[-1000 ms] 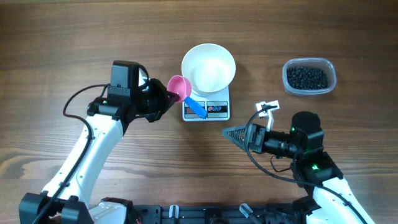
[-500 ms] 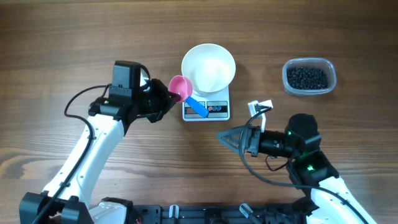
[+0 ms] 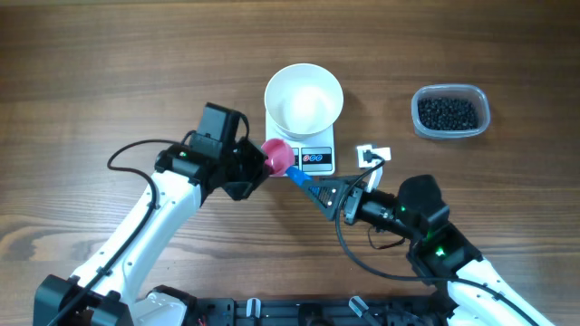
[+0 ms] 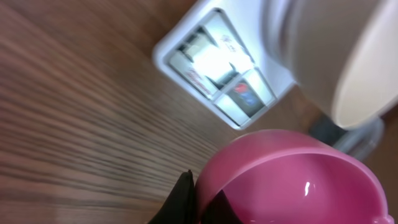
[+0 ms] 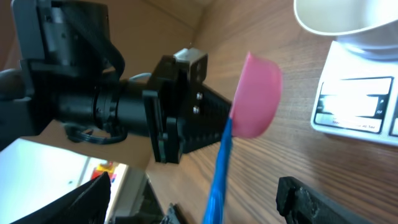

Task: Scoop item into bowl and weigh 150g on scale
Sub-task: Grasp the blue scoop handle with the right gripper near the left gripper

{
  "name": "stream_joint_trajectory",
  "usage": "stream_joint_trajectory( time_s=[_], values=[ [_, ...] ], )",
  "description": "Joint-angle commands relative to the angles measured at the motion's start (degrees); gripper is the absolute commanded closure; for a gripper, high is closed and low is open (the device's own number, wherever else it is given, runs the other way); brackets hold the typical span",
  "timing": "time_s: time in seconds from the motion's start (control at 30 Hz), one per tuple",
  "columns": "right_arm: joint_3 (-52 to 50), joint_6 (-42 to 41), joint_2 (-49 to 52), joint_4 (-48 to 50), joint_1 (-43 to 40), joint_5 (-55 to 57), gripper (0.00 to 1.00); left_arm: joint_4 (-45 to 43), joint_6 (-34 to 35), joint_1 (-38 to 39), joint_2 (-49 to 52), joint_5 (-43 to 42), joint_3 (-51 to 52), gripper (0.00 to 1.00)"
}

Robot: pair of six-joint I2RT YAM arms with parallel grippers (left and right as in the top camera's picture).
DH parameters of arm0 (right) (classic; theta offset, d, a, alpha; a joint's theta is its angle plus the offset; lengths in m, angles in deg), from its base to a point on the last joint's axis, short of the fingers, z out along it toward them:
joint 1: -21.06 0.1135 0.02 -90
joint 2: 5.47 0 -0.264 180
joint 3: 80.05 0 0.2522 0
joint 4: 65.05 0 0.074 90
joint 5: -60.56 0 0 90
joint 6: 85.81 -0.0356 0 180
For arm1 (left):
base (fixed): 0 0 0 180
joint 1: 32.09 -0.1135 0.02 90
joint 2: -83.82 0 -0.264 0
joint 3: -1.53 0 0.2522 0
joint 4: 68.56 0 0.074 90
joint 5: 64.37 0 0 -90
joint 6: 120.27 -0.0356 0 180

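From where I stand this looks like a hand-over, and that is where it could slip. The left gripper [image 3: 264,162] is pinched tight on the rim of the pink scoop [image 3: 278,156], holding it in the air at the front left corner of the scale [image 3: 319,163]. The scoop's blue handle [image 3: 300,175] points toward the right gripper [image 3: 318,187], whose fingers [image 5: 309,198] stand wide apart on either side of it with no grip yet. If the left lets go before the right has closed squarely on that thin handle, I expect the scoop to swing or drop onto the scale's buttons. It might also knock the bowl [image 3: 271,98], which sits empty on the scale just behind. A grip taken off-centre would likely leave the cup tilted and spill later. The pellets [image 3: 445,112] all lie in the clear tub [image 3: 484,98], far to the right and well apart from scoop and bowl. The bare table [image 3: 91,63] between tub and scale holds nothing that blocks the way.
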Motion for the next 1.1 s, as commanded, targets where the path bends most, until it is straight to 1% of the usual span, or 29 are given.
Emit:
stream_joint_trajectory(
  time_s=[0.0, 0.03, 0.1, 0.13, 0.2, 0.23, 0.3, 0.37, 0.43, 0.53, 0.77, 0.93, 0.97, 1.07],
  values=[
    [1.2, 1.4, 0.5, 0.5, 3.8, 8.8, 0.12, 0.7, 4.2, 1.7, -0.8, 6.0, 0.2, 0.96],
    [1.3, 1.0, 1.0, 0.5, 4.7, 9.4, 0.14, 0.8, 4.2, 2.0, -0.9, 6.4, 0.2, 0.96],
    [1.3, 0.2, 2.3, 0.6, 6.1, 9.3, 0.20, 1.1, 4.1, 2.6, -1.5, 8.1, 0.2, 0.96],
    [1.3, -0.7, 3.2, 0.6, 6.6, 9.4, 0.21, 1.4, 4.1, 2.9, -2.0, 9.4, 0.2, 0.96],
    [1.3, -3.5, 5.7, 0.9, 7.2, 9.3, 0.25, 2.1, 4.1, 3.6, -3.5, 11.8, 0.2, 0.96],
    [1.3, -4.5, 6.7, 1.4, 7.3, 9.3, 0.28, 2.3, 4.1, 4.0, -4.4, 13.3, 0.2, 0.96],
    [1.3, -5.7, 8.7, 3.9, 7.3, 9.0, 0.31, 2.6, 4.1, 4.7, -6.1, 15.6, 0.2, 0.96],
    [1.3, -6.7, 10.0, 6.3, 7.4, 9.0, 0.32, 2.8, 4.1, 5.4, -7.2, 16.9, 0.2, 0.96],
    [1.3, -6.8, 10.9, 8.2, 7.5, 9.1, 0.33, 3.1, 4.1, 6.0, -7.7, 17.5, 0.2, 0.96],
    [1.3, -8.1, 11.0, 8.7, 7.5, 9.1, 0.37, 4.2, 4.1, 6.3, -7.7, 17.9, 0.2, 0.96],
    [1.3, -12.0, 11.0, 9.0, 7.5, 9.3, 0.48, 4.4, 4.2, 6.3, -7.7, 18.0, 0.2, 0.96],
    [1.3, -14.1, 11.1, 9.5, 7.5, 9.3, 0.53, 4.4, 7.7, 7.0, -7.7, 18.2, 0.2, 0.96],
    [1.3, -14.7, 11.1, 9.7, 7.5, 9.3, 0.55, 4.5, 8.3, 7.5, -7.7, 18.7, 0.2, 0.96],
    [1.3, -15.3, 11.1, 9.9, 7.5, 9.3, 0.56, 4.7, 9.7, 9.4, -7.7, 20.6, 0.2, 0.96]
  ],
)
